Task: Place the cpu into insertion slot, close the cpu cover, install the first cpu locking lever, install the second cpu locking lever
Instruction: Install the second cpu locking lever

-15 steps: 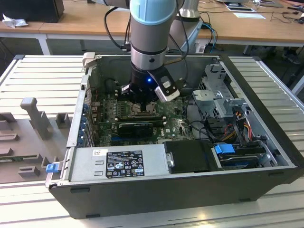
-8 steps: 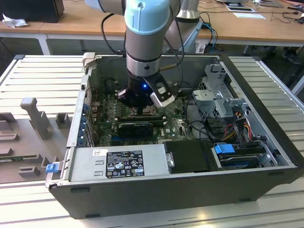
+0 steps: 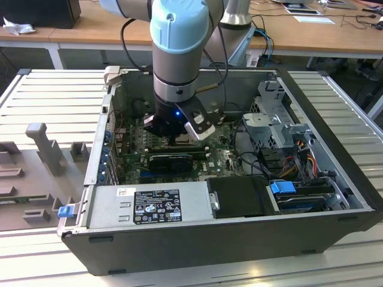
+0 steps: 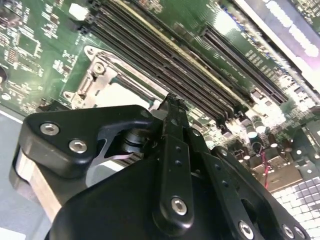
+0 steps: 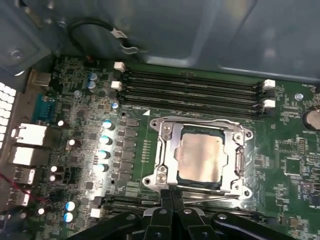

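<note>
Inside the open computer case on the slatted desk, the arm's hand hangs low over the green motherboard in the exterior view. The first wrist view reveals what the arm hides there: the cpu sits in the insertion slot, and the cpu cover lies flat around it, framing its copper-tan top. The hand's fingertips meet, pressed together, at the cover's edge by a thin wire lever. The second wrist view catches the long memory slots beside the socket.
</note>
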Available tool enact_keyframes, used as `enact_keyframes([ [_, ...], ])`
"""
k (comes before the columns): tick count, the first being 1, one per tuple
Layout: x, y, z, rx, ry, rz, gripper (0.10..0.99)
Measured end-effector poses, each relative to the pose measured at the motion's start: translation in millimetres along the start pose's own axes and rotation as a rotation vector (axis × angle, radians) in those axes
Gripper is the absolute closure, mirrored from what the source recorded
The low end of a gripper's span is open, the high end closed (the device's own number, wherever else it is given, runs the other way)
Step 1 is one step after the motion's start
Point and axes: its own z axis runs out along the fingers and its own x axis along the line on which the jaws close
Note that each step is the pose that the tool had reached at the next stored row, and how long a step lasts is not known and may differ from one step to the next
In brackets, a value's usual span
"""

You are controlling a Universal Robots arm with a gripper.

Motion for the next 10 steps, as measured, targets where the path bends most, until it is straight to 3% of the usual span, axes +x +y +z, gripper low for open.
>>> enact_keyframes([
  [8,5.3,-3.4,11.5,-0.021,-0.0008,-0.006,0.98],
  [10,6.0,-5.7,11.9,-0.036,-0.0025,-0.008,0.98],
])
